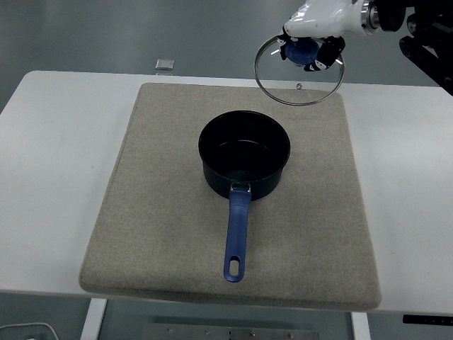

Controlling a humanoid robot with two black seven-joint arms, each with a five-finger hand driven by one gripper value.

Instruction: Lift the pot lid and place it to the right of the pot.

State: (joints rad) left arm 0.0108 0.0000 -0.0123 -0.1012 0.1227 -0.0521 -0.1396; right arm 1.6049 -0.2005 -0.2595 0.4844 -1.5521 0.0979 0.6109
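The right hand (316, 32), white with black fingertips, is gripping the blue knob (303, 51) of a glass lid (299, 88) and holding it tilted in the air, above and to the right of the pot (244, 154), over the mat's (156, 212) far right corner. The pot is sitting uncovered near the middle of the mat on the white tabletop (49, 177), its blue handle (236, 237) pointing toward the near edge. A small grey object (165, 64) is lying at the tabletop's far edge, well left of the pot.
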